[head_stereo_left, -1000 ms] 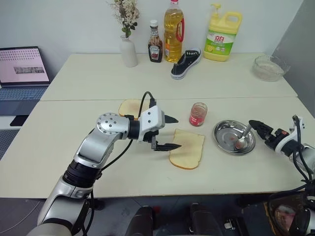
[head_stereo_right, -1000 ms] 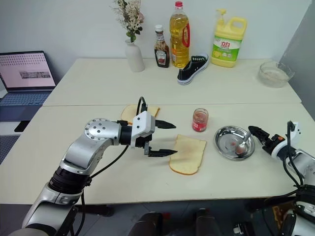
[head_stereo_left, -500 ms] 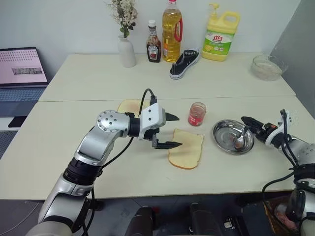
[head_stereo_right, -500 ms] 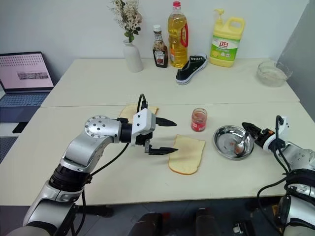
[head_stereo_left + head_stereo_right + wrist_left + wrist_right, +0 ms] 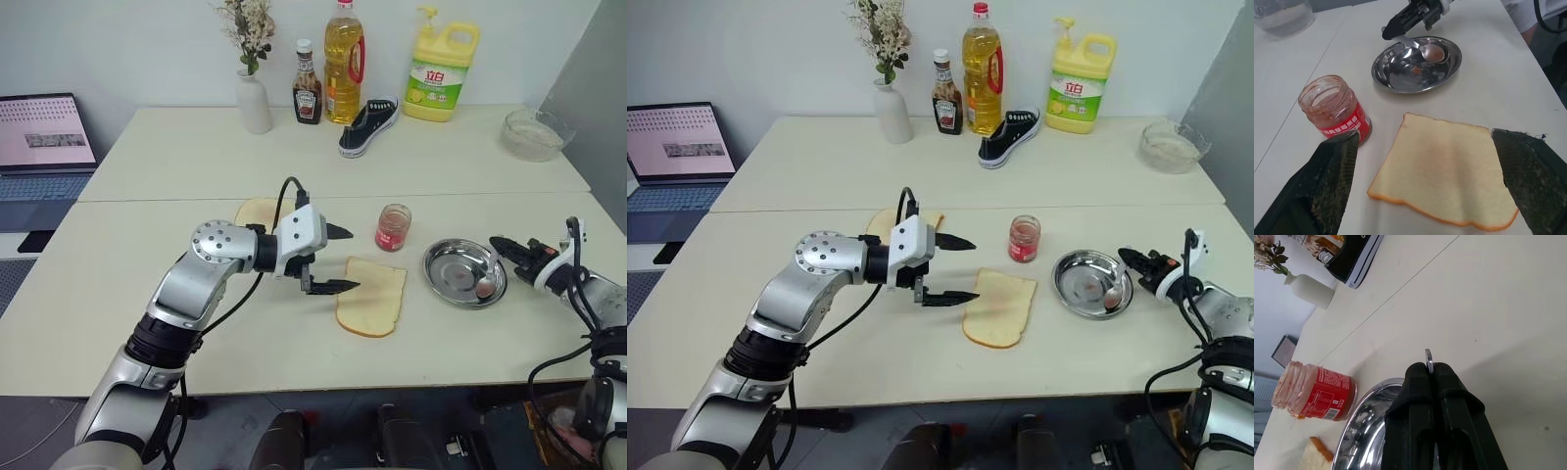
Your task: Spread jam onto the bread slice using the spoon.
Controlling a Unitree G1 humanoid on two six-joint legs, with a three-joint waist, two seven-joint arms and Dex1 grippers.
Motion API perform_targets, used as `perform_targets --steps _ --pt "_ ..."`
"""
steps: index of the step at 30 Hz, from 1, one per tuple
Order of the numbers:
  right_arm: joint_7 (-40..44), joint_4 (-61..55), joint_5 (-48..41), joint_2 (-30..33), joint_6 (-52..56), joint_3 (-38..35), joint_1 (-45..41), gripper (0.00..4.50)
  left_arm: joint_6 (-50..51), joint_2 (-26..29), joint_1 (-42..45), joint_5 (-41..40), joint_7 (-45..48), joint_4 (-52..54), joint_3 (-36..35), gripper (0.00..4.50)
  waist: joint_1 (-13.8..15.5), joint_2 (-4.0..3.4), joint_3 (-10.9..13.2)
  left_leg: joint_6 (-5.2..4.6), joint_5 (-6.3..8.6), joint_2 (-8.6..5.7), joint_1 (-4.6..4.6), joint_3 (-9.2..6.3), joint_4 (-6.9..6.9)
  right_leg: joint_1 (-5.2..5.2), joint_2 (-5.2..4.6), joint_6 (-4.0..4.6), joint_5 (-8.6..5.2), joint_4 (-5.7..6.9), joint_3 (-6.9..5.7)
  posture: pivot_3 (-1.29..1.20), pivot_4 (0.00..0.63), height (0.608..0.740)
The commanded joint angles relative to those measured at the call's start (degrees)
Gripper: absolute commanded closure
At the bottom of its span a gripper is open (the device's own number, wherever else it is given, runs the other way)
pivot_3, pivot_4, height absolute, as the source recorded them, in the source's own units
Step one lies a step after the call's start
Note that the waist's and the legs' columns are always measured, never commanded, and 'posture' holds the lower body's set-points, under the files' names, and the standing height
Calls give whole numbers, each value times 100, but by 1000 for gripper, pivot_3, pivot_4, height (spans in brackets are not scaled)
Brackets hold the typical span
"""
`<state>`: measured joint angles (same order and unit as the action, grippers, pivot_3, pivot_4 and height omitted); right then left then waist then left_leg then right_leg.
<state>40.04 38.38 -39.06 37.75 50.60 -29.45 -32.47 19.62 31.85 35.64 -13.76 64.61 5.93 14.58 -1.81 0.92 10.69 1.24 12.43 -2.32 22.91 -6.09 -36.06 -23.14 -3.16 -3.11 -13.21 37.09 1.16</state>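
Spoon [image 5: 1422,48]: handle is pinched by the right end effector [image 5: 1390,32] at the rim of the round steel dish [image 5: 1400,76]; red-smeared bowl is rested inside the dish.
Right end effector: fingers are clenched on the spoon handle, whose end is seen poking past the fingertips in the right wrist view.
Left end effector [image 5: 333,260]: fingers are spread wide, nothing is gripped; it is held well above the tabletop [image 5: 118,304], beside the bread slice [image 5: 1447,174].
Bread slice: laid flat on the tabletop to the left of the dish, nearer the robot.
Jam [image 5: 1334,107]: kept in the lidless jar, upright, near the slice's far corner.
Second slice [image 5: 257,211]: partly hidden behind the left arm.
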Motion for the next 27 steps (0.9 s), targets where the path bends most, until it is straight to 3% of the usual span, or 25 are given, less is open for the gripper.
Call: perform_targets --steps 1,6,12,19,27 --pt "-112 -416 -173 116 80 -264 15 4476 -131 8 135 -17 20 19 -96 0 1 0 0 0 0 0 0 1 0 0 0 0 0 0 1 0 150 740" --pt "-463 -1250 -502 -13 419 -560 152 4476 -122 -14 172 -73 40 -19 -122 0 0 0 0 0 0 1 0 -1 0 -2 0 0 0 1 0 0 150 740" --pt "-1393 -3276 -1128 -433 952 -588 -26 4476 -87 -4 240 -139 32 -105 -209 0 -16 -3 0 0 0 3 -1 -3 1 -5 1 0 0 6 0 0 150 740" --pt "-1999 -4405 -117 -913 47 955 -603 4476 -44 -77 310 -165 -118 -228 -305 0 -18 -3 0 0 0 3 0 -5 1 -7 1 -3 -2 5 -3 0 150 740" --pt "-2070 -4307 801 -1436 -1000 1997 -1310 4476 8 32 147 -175 -249 -148 -461 0 -3 -5 1 0 0 1 5 -10 2 -11 0 1 0 1 -6 0 150 740"
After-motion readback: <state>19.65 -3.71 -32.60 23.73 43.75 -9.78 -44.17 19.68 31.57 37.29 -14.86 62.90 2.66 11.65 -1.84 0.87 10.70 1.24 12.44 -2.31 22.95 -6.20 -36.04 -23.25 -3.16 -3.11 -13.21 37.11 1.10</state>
